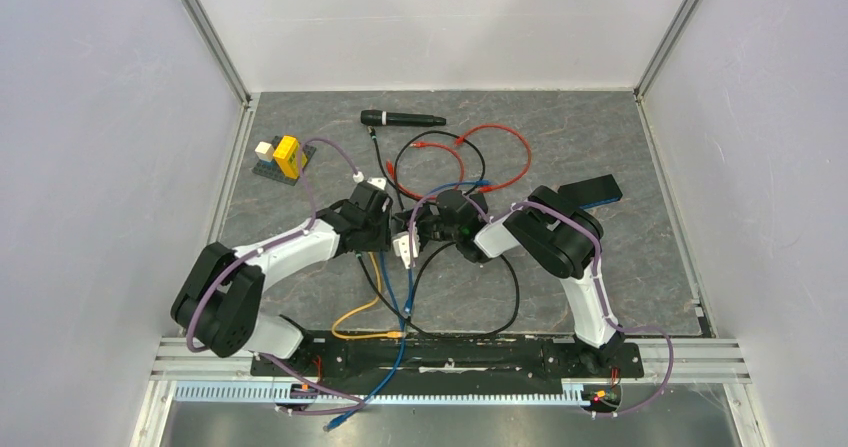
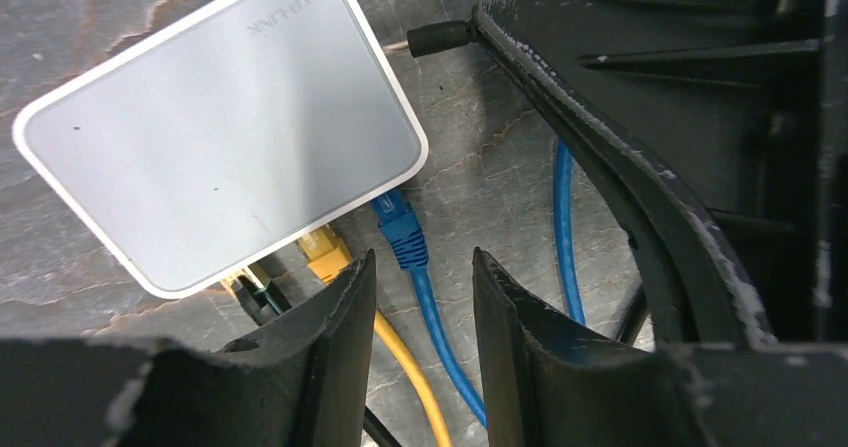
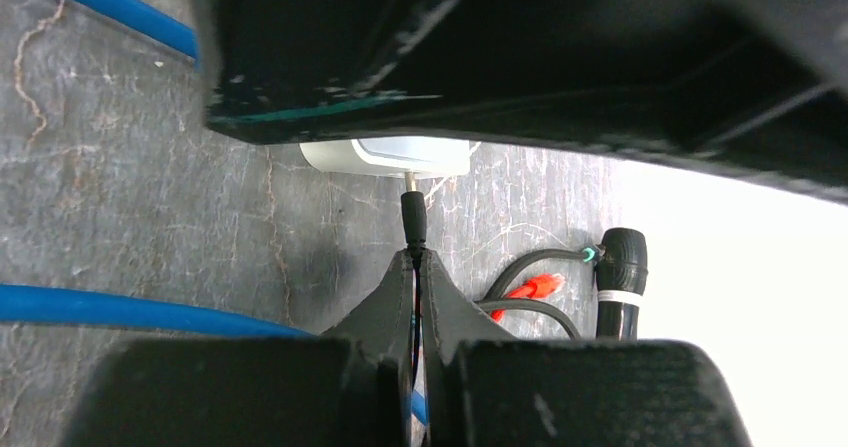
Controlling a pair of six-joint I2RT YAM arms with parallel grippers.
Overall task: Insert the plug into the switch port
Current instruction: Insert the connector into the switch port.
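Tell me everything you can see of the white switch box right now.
The switch box is a flat, pale plastic rectangle with rounded corners, a grey top and a TP-LINK mark. It lies flat and skewed on the dark stone-look table. A blue plug and a yellow plug sit in one long edge; a black barrel plug, pinched by the right gripper, meets a short edge.

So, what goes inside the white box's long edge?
A blue plug, a yellow plug and a third plug enter the white box there. The ports themselves are covered by its top.
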